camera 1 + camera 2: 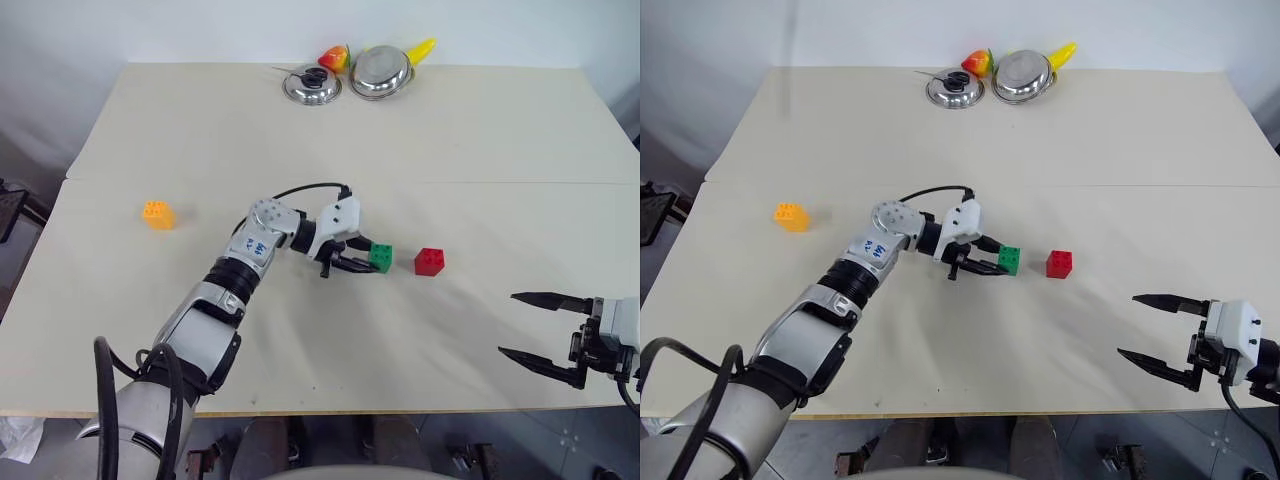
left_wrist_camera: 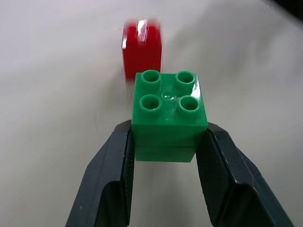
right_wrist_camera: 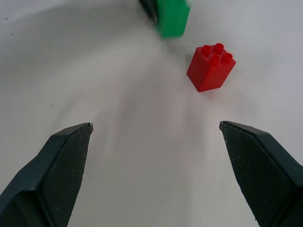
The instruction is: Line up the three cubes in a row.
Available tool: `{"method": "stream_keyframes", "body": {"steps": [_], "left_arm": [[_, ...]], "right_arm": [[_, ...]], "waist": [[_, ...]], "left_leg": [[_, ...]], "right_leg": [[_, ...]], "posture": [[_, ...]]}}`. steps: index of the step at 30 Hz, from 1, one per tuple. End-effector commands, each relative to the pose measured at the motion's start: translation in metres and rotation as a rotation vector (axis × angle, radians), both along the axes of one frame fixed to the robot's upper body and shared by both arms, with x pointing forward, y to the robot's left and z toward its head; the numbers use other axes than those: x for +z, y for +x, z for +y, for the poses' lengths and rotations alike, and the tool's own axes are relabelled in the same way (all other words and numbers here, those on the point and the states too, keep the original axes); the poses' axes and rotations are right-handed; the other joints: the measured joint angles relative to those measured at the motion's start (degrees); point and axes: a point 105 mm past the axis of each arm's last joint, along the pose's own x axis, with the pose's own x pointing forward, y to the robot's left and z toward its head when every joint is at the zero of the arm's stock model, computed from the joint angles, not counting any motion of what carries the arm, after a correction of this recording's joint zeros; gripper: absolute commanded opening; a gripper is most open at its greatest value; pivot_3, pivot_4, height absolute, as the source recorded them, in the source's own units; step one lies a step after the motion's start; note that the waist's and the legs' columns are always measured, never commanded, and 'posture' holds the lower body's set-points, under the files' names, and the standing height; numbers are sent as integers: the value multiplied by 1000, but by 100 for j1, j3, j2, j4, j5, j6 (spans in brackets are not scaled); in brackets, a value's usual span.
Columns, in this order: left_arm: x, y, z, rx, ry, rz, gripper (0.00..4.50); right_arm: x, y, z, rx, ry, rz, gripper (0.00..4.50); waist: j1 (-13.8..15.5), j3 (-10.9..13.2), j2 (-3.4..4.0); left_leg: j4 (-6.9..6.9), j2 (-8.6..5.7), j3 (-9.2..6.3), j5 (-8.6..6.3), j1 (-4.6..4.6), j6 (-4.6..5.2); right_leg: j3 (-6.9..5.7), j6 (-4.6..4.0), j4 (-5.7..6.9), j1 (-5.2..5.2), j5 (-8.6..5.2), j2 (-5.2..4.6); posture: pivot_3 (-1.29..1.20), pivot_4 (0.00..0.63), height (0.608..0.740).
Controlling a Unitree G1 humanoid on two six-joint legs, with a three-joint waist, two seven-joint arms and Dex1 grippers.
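Green cube clamped in the left hand (image 1: pixel 362 258), right hand (image 1: pixel 528 326) spread wide and empty.
Risk: the green cube (image 2: pixel 169 111) may bump the red cube (image 1: pixel 430 261) just ahead; orange-yellow cube (image 1: pixel 158 215) sits far behind.

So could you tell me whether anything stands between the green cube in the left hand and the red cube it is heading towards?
Nothing visible does. The green cube, clamped in the left hand, faces the red cube across a bare strip of table.

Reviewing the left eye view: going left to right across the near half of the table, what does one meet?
Orange-yellow cube → left gripper shut on the green cube → red cube → right gripper, open, at the table's near right edge.
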Motion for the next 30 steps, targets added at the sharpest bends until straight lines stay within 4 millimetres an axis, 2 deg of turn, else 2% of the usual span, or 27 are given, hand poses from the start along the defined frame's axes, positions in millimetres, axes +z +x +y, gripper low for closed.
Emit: {"method": "stream_keyframes", "body": {"steps": [1, 5, 14, 18, 21, 22, 24, 30], "left_arm": [[10, 2, -5, -15, -16, -16, 1477], [0, 3, 2, -2, 39, -31, 1477], [-2, 7, 11, 48, 32, -1, 1477], [-2, 1, 10, 19, 14, 20, 2789], [7, -3, 16, 3, -34, 4, 3703], [13, -3, 23, 9, -57, -2, 4007], [23, -8, 38, 5, -99, -13, 4007], [41, -29, 116, 91, -233, -98, 4007]], "right_arm": [[11, -2, -1, -36, 15, -56, 4500], [12, -2, -4, -79, 36, -67, 4500], [10, -3, -23, -179, 55, -93, 4500], [12, 0, -20, -183, 75, -105, 4500], [16, 5, -11, -157, 97, -124, 4500], [19, 7, -6, -141, 108, -135, 4500], [26, 13, 3, -111, 135, -160, 4500], [42, 29, 41, 35, 233, -232, 4500]], "waist": [[14, 1, -1], [26, 0, -1], [12, 0, -1], [-2, 0, 0], [-7, 0, 0], [-13, -1, 2], [-35, -1, 2], [-146, -4, 7]], "left_leg": [[2, 20, -3, 0, -2, 1], [7, 19, -5, -2, -4, 7], [12, 20, -4, -1, -2, 10], [12, 19, -2, -1, -2, 10], [12, 22, -2, -1, -2, 10], [13, 22, -2, -1, -2, 10], [13, 25, -3, 0, -2, 9], [13, 30, -4, 1, 6, 7]], "right_leg": [[-1, 1, 2, 0, 1, -3], [-1, 5, 1, 1, 3, -7], [0, 5, 7, 2, 3, -7], [0, 5, 9, 2, 3, -7], [0, 5, 12, 1, 3, -7], [1, 5, 12, 1, 3, -7], [1, 4, 16, -1, 3, -6], [2, -2, 32, -1, -1, -6]], "posture": [[0, 150, 740], [0, 150, 740], [0, 150, 740], [0, 150, 740], [0, 150, 740], [0, 150, 740], [0, 150, 740], [0, 150, 740]]}}
